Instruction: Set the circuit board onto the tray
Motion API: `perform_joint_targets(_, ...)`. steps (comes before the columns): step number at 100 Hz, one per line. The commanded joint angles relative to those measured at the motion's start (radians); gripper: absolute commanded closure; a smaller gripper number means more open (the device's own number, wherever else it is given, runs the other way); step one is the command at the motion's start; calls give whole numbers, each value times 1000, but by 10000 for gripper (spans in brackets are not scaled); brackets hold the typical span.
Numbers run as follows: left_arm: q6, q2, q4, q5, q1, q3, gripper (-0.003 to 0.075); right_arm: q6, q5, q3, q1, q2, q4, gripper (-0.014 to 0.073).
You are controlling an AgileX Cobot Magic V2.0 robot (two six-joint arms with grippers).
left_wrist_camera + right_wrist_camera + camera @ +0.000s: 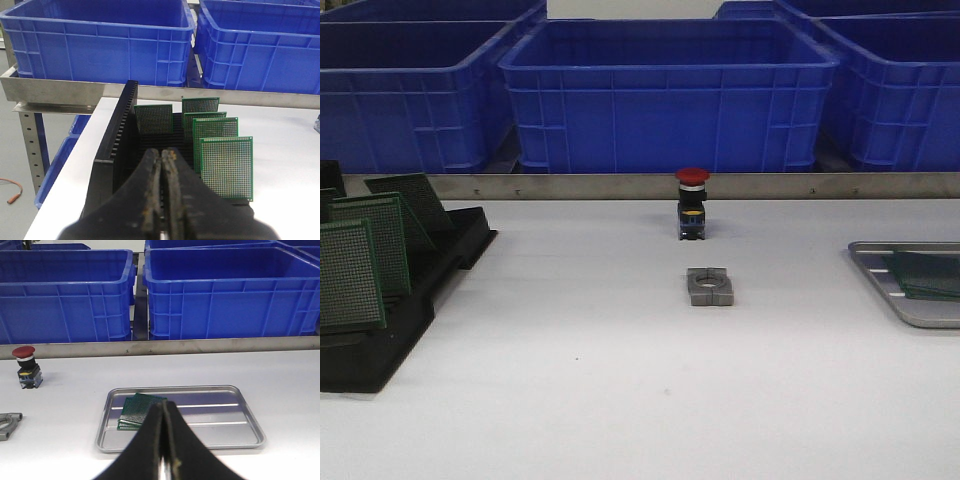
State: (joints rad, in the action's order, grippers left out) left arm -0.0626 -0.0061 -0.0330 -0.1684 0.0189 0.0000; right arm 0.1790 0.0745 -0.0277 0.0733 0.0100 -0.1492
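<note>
Left gripper (161,165) fingers pressed together, empty, just short of the black slotted plastic rack (120,135); green perforated circuit boards (226,167) stand upright in its slots, edges exposed for pinching. Right gripper (161,412) also closed, empty, beside the shallow silver metal tray (240,432), where a few boards (136,409) lie flat. Next: open left, grab nearest board.
</note>
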Motion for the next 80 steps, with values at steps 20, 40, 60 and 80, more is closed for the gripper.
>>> perform_joint_targets(20, -10, -29, -6, 78, -2, 49, 741, -111, -69, 11, -3, 28, 89, 655)
perform_joint_targets(40, -10, -29, -6, 78, -2, 49, 741, -109, -68, 11, -3, 28, 89, 655)
perform_joint_targets(60, -10, -29, -6, 78, -2, 49, 741, -109, -68, 12, -3, 28, 89, 655)
perform_joint_targets(80, -10, -29, -6, 78, -2, 49, 741, -109, -68, 12, -3, 28, 89, 655)
